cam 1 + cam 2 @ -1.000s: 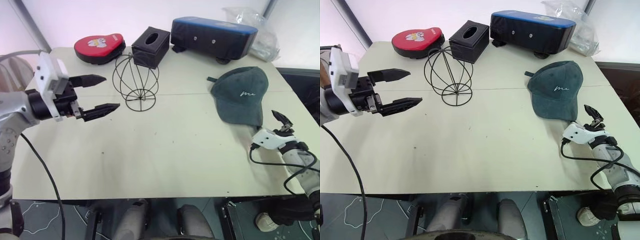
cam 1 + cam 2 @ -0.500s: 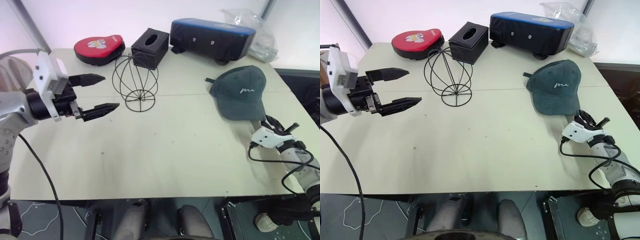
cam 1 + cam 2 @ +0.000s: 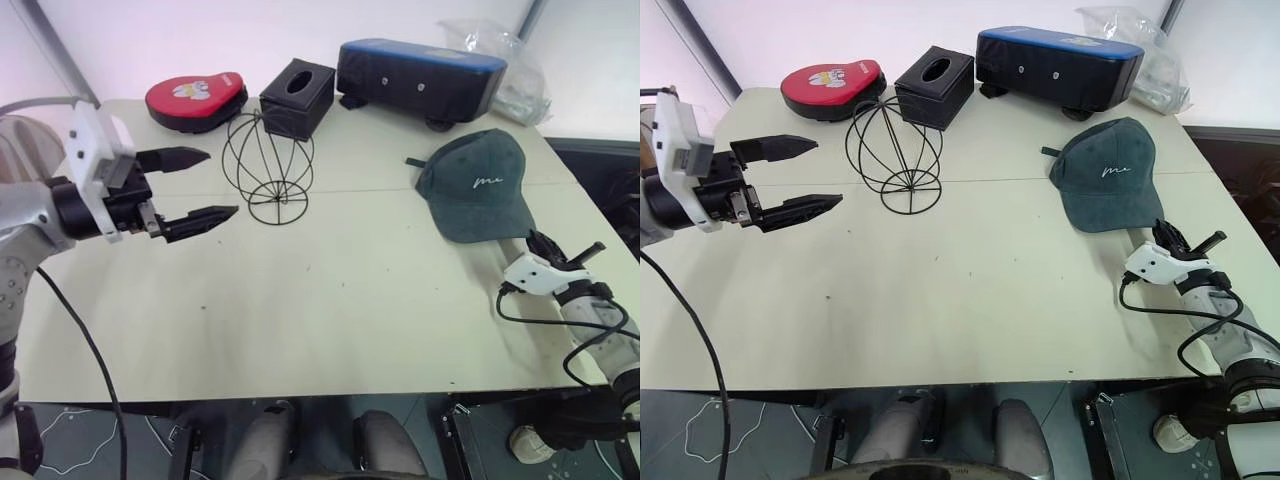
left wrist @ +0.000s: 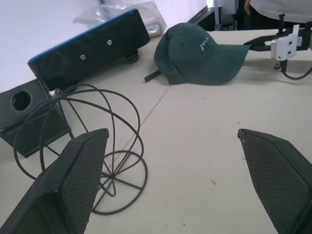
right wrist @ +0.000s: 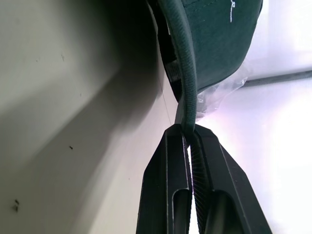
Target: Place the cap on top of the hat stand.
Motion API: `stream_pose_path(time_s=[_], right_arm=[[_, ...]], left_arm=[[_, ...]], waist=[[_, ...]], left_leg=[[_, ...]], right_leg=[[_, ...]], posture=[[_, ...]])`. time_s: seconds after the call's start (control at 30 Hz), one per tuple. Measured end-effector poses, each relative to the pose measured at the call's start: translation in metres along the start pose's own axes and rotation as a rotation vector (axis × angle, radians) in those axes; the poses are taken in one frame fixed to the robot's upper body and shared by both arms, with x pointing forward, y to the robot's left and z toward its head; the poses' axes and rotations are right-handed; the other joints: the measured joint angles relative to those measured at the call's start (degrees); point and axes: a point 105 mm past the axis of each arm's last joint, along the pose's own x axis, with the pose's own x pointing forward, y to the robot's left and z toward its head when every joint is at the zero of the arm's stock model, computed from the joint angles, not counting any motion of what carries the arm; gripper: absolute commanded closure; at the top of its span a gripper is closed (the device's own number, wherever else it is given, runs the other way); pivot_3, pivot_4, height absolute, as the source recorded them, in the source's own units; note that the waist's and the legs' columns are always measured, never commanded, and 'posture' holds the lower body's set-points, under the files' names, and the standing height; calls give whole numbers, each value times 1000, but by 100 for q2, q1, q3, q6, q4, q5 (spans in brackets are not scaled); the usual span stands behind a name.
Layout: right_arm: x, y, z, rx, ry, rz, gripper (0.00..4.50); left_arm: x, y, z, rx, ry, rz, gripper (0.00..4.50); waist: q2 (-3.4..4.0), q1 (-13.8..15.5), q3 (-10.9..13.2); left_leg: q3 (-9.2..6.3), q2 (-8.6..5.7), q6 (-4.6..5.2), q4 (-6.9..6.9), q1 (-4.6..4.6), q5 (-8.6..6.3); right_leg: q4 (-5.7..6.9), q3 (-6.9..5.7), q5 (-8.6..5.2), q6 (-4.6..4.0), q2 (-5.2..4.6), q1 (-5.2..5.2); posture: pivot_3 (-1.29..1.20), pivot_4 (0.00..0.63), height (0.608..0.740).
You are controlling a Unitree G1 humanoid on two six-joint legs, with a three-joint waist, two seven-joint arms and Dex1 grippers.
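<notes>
Right hand (image 5: 189, 139) pinches soft cap's (image 3: 472, 183) curved brim.

The dark teal-grey cap (image 3: 472, 184) looked soft, matt cloth; the black globe-shaped hat stand (image 3: 268, 165) was thin wire; the beige table (image 3: 330, 300) matt and smooth.

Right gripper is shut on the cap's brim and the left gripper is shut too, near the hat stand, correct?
Not quite: the left gripper is open, fingers wide apart, as the left eye view shows. The right gripper is indeed shut on the cap brim, and the hat stand stands beside the left gripper.
</notes>
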Motion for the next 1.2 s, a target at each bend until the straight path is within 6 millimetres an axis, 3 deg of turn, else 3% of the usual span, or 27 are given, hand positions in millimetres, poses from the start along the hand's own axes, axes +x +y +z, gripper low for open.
stream_pose_path(time_s=[0.17,0.37,0.5,0.67,0.8,1.0,1.2], right_arm=[[3,-7,32,153,-119,-72,4462],[12,-54,76,276,-231,-245,4462],[17,-81,110,324,-305,-331,4462],[19,-97,142,337,-376,-348,4462],[22,-104,165,366,-411,-345,4462],[28,-94,214,441,-469,-300,4462],[33,-86,244,520,-468,-269,4462]], left_arm=[[1,0,1,2,-2,-2,0],[1,4,-3,-19,-5,9,0],[0,5,-20,-74,8,35,0],[-11,12,-39,-107,32,119,0],[-29,22,-54,-114,65,227,0],[-56,50,-78,-106,94,451,0],[-70,60,-104,-129,118,580,0]], waist=[[7,-76,4],[8,-103,5],[9,-104,5],[9,-71,6],[10,-82,6],[10,-83,6],[9,-43,6]], left_leg=[[5,2,-6,-14,-2,4],[4,4,-4,-16,-3,3],[4,5,-4,-17,-3,3],[4,3,-4,-17,-5,3],[3,5,-4,-21,-5,3],[2,4,-5,-26,-5,3],[2,1,-6,-26,-7,3]], right_leg=[[0,4,-1,-1,0,-10],[1,4,-1,-1,2,-14],[2,6,-1,-1,2,-17],[-1,6,0,0,-1,-18],[1,6,-1,-1,-1,-22],[1,6,0,-1,-3,-38],[1,5,0,0,-5,-49]], posture=[[0,150,740],[0,150,740],[0,150,740],[0,150,740],[0,150,740],[0,150,740],[0,150,740]])
